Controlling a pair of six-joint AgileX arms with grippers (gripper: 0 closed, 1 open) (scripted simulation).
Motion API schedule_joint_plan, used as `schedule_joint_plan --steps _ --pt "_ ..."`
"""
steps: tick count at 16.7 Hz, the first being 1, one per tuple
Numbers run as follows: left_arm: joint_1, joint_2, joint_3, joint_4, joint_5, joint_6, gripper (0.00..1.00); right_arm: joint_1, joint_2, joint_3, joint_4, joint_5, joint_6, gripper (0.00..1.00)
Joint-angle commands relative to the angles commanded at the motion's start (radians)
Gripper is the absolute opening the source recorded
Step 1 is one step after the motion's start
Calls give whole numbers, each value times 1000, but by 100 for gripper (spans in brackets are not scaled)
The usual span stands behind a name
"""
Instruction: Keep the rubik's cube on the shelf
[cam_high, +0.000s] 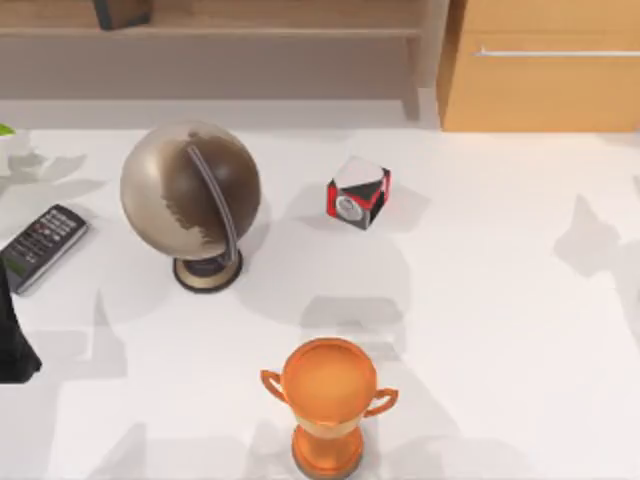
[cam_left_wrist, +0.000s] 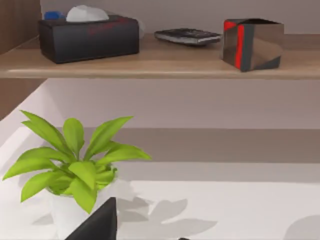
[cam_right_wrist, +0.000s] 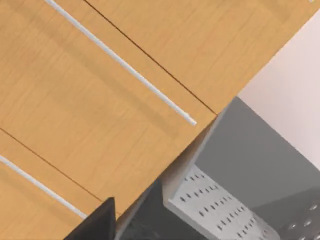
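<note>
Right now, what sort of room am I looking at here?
Probably a rendered study or home-office desk: a brown-and-cream globe on a stand, a shiny orange trophy cup and a dark remote control sit on a white table below a light-brown wooden shelf.

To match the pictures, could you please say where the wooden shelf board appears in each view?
Top view: the long light-brown wooden shelf board runs along the far edge, beside the light wood drawer.
Left wrist view: it runs above the green potted plant.
Right wrist view: the drawer instead.
Shared landmark: the black box on it.
</note>
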Motion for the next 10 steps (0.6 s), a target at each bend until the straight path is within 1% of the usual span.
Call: schedule_joint_plan --steps 5,10 --pt "0 0 0 0 0 0 100 45 554 211 286 38 -364 100" --pt "0 0 0 0 0 0 100 92 1017 390 542 106 -644 100"
